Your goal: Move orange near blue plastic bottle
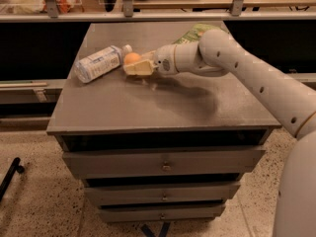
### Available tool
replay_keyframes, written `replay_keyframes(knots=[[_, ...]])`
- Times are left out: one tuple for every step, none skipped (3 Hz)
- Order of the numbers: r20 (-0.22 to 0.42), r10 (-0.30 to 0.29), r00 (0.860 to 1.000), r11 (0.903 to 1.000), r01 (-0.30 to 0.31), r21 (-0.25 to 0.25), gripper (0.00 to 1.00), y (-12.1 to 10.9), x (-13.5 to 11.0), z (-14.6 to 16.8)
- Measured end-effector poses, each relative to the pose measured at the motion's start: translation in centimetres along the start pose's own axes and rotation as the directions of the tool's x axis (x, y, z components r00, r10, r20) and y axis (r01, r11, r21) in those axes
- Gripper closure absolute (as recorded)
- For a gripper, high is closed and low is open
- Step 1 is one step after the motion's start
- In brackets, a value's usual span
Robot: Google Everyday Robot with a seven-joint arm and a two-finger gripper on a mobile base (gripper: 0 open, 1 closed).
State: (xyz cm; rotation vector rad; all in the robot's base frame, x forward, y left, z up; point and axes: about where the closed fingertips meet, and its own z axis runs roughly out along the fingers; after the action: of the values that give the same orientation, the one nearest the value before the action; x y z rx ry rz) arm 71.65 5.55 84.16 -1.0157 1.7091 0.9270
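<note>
The orange [131, 58] is a small round fruit held between my gripper's pale fingers [139, 69], just right of the bottle's white cap. My gripper [132, 64] reaches in from the right on a white arm and is shut on the orange, low over the grey cabinet top [148, 102]. The blue plastic bottle [100, 63] lies on its side at the back left of the top, cap pointing right toward the orange. Orange and cap are almost touching.
A green crinkled snack bag [193, 33] lies at the back right, partly hidden behind my arm. The cabinet has several drawers [163, 166] below. A shelf rail [148, 16] runs behind. A black object [10, 174] lies on the floor at left.
</note>
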Motion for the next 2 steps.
replay_keyframes(knots=[[0.025,0.022,0.999,0.9996,-0.021,-0.020,0.82,0.01,0.25,0.77],[0.052,0.042,0.998,0.9986,-0.040,-0.034,0.59,-0.05,0.20,1.17]])
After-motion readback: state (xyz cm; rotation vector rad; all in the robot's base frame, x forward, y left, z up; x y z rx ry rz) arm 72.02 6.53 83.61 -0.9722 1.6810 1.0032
